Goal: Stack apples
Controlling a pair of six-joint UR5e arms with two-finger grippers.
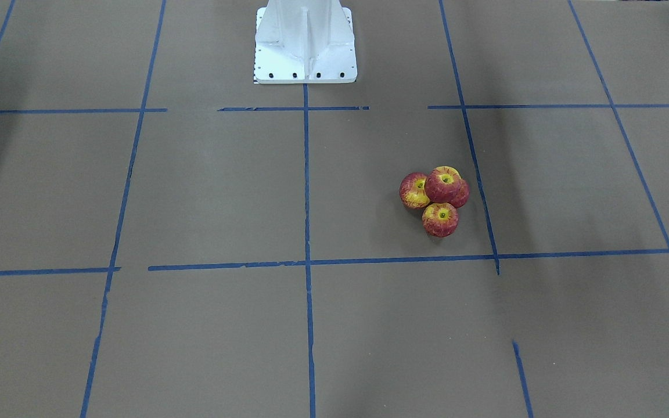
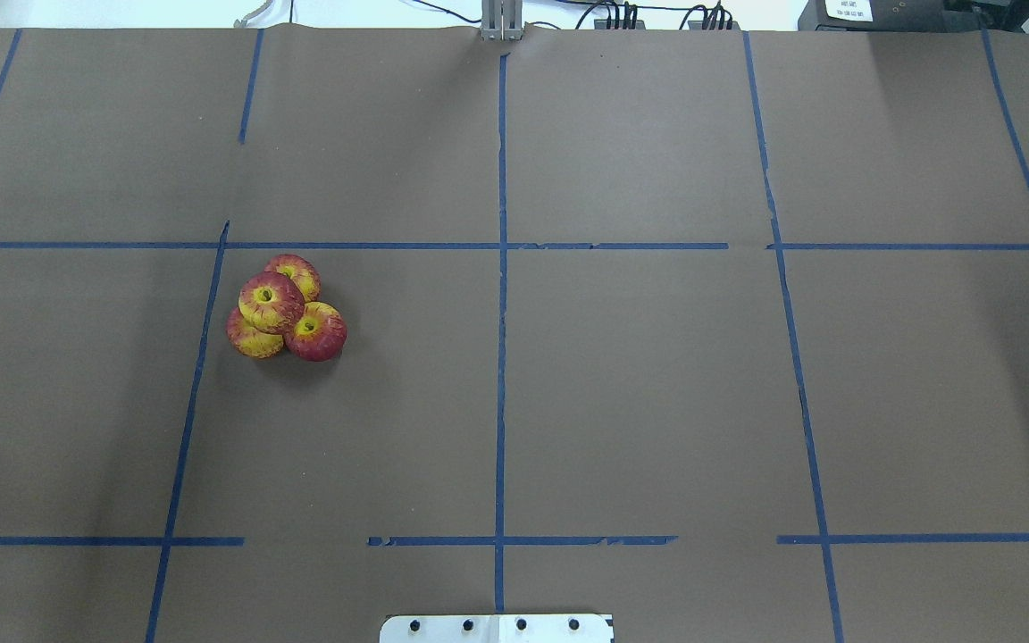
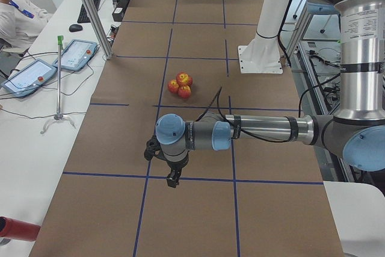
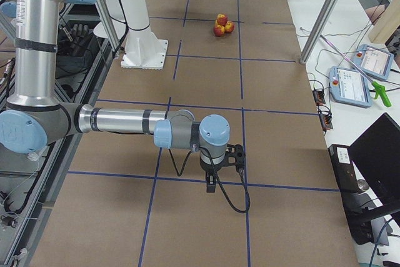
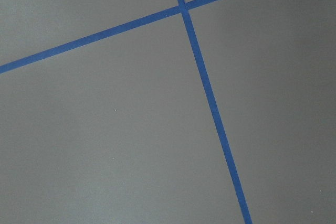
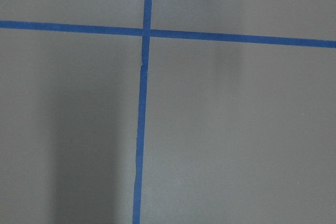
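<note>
Four red-and-yellow apples sit in one tight cluster on the brown table. One apple (image 2: 271,302) rests on top of three others (image 2: 316,331), (image 2: 251,337), (image 2: 296,272). The top apple (image 1: 445,183) also shows in the front-facing view. The cluster shows small in the left view (image 3: 182,84) and the right view (image 4: 221,25). My left gripper (image 3: 172,180) hangs over a tape line far from the apples. My right gripper (image 4: 211,186) hangs over the table's other end. Both show only in the side views, so I cannot tell whether they are open or shut. The wrist views show only brown paper and blue tape.
The white robot base (image 1: 305,46) stands at the table's robot-side edge. Blue tape lines (image 2: 501,357) form a grid on the paper. A side bench holds tablets (image 3: 72,55) and a metal post (image 3: 90,10) stands at the table's edge.
</note>
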